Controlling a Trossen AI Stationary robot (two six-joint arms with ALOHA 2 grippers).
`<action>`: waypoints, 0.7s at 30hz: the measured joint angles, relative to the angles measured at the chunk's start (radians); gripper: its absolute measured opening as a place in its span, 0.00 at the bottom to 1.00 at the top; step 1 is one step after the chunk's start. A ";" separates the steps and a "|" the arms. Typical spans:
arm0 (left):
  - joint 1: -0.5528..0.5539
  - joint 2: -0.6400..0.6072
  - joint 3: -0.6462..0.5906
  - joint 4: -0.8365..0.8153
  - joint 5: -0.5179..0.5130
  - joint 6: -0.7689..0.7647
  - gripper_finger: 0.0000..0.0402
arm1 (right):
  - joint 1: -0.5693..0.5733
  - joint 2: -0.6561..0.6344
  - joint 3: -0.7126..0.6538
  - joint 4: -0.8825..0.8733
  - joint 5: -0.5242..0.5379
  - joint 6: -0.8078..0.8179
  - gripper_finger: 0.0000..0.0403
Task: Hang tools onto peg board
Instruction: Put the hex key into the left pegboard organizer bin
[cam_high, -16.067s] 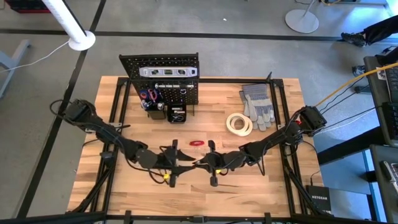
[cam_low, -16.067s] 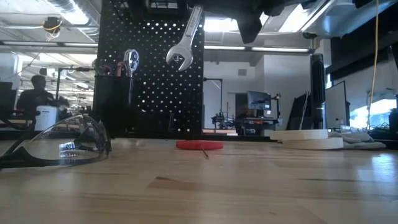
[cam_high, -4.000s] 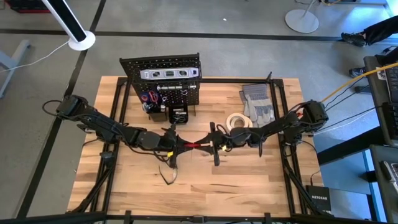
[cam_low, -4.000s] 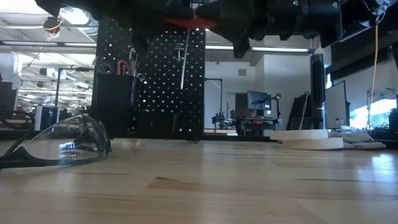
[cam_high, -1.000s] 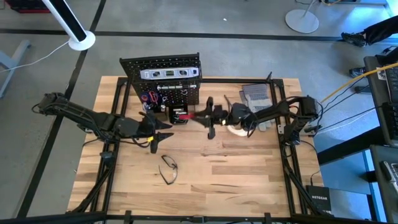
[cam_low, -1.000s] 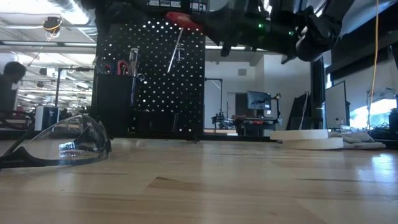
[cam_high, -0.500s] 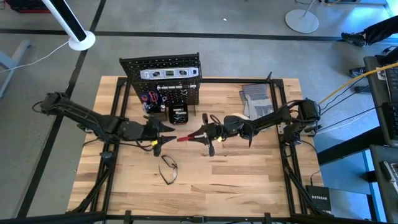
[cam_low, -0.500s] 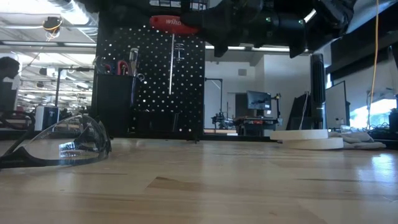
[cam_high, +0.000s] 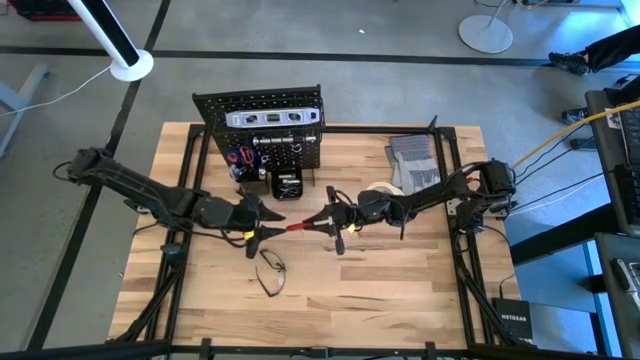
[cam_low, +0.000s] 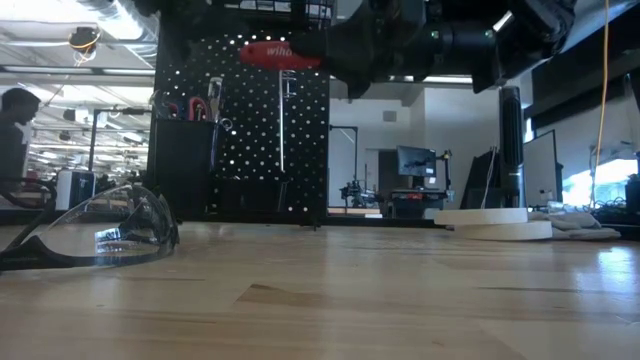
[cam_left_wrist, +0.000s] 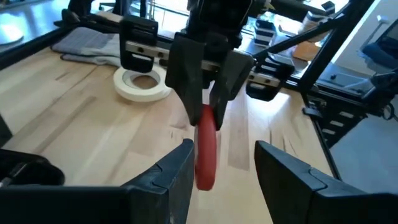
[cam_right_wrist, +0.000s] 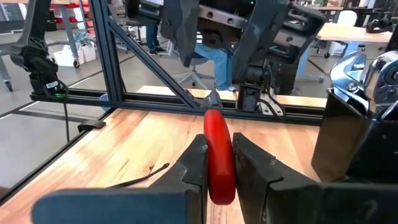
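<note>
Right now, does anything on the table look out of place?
The safety glasses lie loose on the table's near part, away from the peg board. The right hand holds a red-handled tool in mid-air.

"wiha" on red tool handle (cam_low: 281, 54)

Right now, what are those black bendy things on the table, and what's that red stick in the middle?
Those are two robot arms. One picture looks down from above, one peeks across the tabletop, and two come from cameras on the arms' wrists. The right gripper pinches the red handle of a T-handle tool, whose thin metal shaft hangs down. The left gripper is open around the handle's other end. On the wooden table lie safety glasses, a tape roll and grey gloves. At the back stands the peg board.
</note>
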 joint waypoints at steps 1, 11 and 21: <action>0.000 0.010 0.000 0.008 0.000 -0.001 0.39 | 0.000 0.000 0.000 0.000 0.002 -0.001 0.13; 0.013 0.105 0.000 0.074 0.003 0.009 0.39 | -0.001 0.000 0.000 -0.007 0.012 -0.004 0.13; 0.025 0.193 0.001 0.161 0.021 0.059 0.39 | -0.001 0.002 0.008 -0.012 0.026 -0.004 0.13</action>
